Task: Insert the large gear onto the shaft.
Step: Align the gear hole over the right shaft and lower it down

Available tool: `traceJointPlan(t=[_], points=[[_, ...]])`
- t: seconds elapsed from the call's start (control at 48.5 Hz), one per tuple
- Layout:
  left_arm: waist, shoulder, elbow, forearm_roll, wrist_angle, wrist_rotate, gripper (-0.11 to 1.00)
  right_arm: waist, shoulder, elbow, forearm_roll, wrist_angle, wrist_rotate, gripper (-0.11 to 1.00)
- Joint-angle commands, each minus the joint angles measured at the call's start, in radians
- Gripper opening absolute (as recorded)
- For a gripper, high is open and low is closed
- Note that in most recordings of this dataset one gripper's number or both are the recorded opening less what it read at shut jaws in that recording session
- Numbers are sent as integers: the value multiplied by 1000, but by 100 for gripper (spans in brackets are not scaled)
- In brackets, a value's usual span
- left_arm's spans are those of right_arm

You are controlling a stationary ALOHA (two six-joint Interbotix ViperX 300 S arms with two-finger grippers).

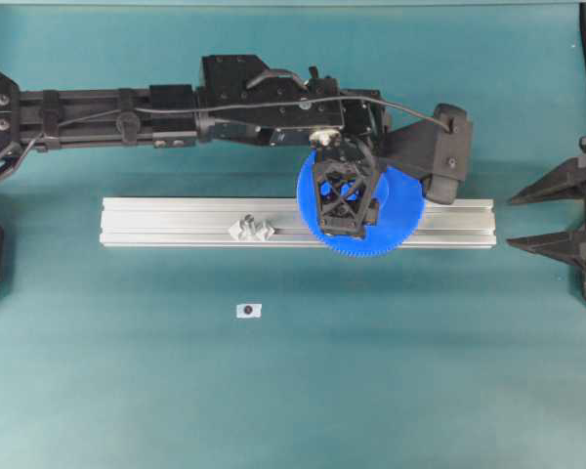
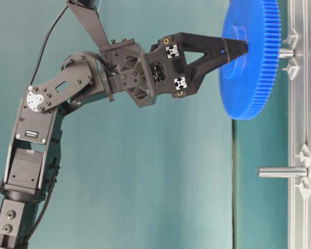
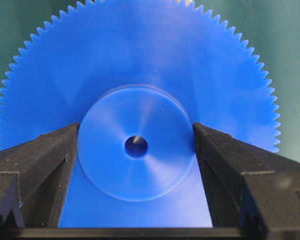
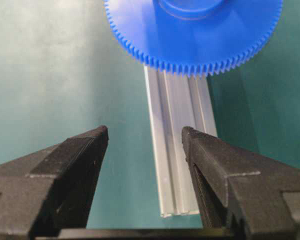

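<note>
My left gripper [image 1: 346, 200] reaches across the middle and is shut on the raised hub of the large gear [image 1: 398, 231], a bright-blue toothed disc. In the left wrist view both fingers [image 3: 50, 155] press the sides of the hub [image 3: 135, 115], and the centre hole [image 3: 136, 146] looks dark. From table level the gear [image 2: 254, 78] hangs level just over the rail. The shaft [image 2: 285, 53] shows only as a short grey stub between gear and rail; the rest is hidden by the gear. My right gripper [image 1: 513, 222] stands open and empty at the rail's right end [image 4: 145, 137].
The aluminium rail [image 1: 176, 223] lies across the table's middle. A second upright pin [image 2: 282, 171] on a clear winged base [image 1: 250, 229] stands on it left of the gear. A small white tag with a dark dot [image 1: 248, 310] lies in front of the rail.
</note>
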Motion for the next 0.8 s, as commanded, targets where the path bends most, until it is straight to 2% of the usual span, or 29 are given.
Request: traceJointPlan(t=[0.0, 0.289, 0.433, 0.784], points=[[12, -18, -14, 3, -5, -2, 78, -3, 6, -9, 0, -9, 8, 69], [12, -14, -14, 3, -12, -18, 78, -3, 6, -9, 0, -9, 8, 69], [12, -18, -14, 2, -48, -38, 91, -3, 6, -9, 0, -9, 8, 69], [12, -25, -12, 3, -78, -40, 89, -3, 6, -9, 0, -9, 8, 69]])
